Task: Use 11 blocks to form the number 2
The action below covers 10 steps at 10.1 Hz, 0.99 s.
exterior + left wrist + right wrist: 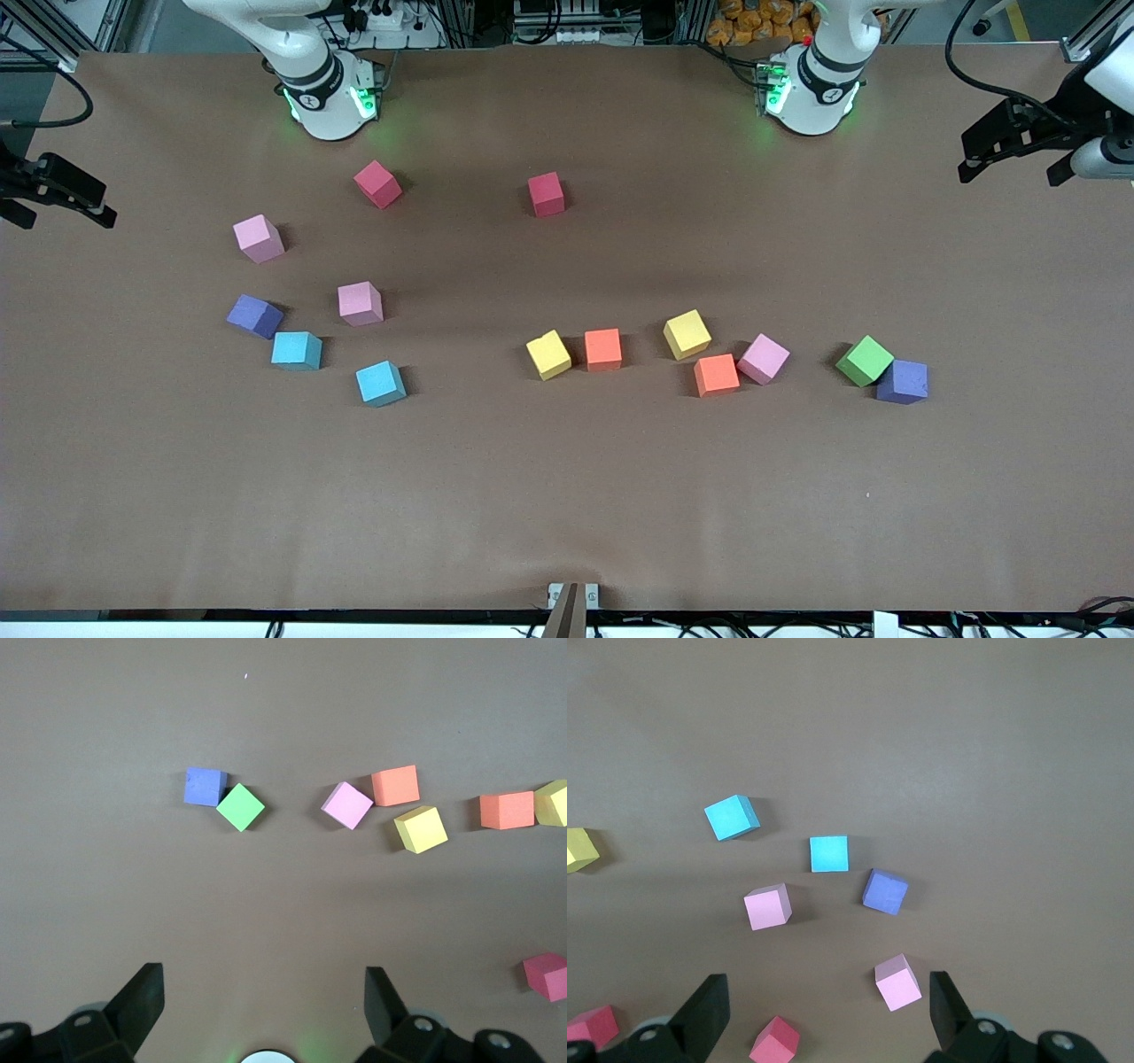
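Several blocks lie scattered on the table and no number 2 shows. Toward the right arm's end are two crimson blocks (378, 183) (546, 194), two pink (259, 238) (360, 303), a purple (254, 316) and two light blue (297, 350) (381, 383). Toward the left arm's end are two yellow (548, 354) (687, 334), two orange (603, 348) (716, 375), a pink (764, 359), a green (865, 361) and a purple (902, 382). My left gripper (263, 979) and right gripper (828, 983) are open, empty and high over the table near their bases.
The brown table (567, 496) is bare nearer the front camera. The arm bases (328, 97) (811, 89) stand along the farther edge. My black grippers stick in over both table ends (53, 190) (1019, 142).
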Motion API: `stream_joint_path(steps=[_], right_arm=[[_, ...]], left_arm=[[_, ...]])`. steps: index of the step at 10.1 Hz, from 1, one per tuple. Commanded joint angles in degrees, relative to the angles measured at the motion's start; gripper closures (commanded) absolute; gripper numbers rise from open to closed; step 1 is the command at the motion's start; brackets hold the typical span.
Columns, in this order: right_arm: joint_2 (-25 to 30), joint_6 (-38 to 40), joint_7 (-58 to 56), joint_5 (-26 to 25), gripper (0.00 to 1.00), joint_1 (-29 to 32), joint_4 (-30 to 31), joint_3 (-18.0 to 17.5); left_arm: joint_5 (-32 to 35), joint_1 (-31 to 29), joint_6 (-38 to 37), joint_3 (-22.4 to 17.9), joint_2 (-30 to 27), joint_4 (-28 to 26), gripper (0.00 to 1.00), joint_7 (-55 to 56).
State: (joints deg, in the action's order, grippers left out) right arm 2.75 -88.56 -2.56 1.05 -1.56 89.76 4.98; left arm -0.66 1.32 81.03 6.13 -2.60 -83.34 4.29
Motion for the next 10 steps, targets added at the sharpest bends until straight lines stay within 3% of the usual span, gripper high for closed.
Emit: stream_joint_path(steps=[1, 4, 6, 8, 10], right_arm=[[-0.54, -0.21, 0.28, -0.35, 0.00, -0.37, 0.59, 0.20], [-4.14, -0.20, -0.94, 0.44, 0.00, -0.63, 0.59, 0.03], [-6.95, -0.21, -1.48, 0.62, 0.00, -0.55, 1.11, 0.03], [-7.84, -1.43, -1.48, 0.62, 0.00, -3.07, 3.83, -0.15], [-8.46, -7.56, -1.57, 0.62, 0.00, -6.15, 9.43, -0.15]], left_arm=[[-1.28, 0.00, 0.79, 0.90, -0.21, 0.46, 0.00, 0.19], [-1.28, 1.93, 0.79, 1.69, 0.05, 0.11, 0.00, 1.85], [-1.54, 2.20, 1.05, 4.67, 0.84, 0.11, 0.00, 5.89], [-2.76, 2.98, 1.41, 5.56, 1.63, 0.11, 0.00, 8.27], [-4.17, 4.56, 1.67, 5.56, 2.95, -0.06, 0.00, 11.07]])
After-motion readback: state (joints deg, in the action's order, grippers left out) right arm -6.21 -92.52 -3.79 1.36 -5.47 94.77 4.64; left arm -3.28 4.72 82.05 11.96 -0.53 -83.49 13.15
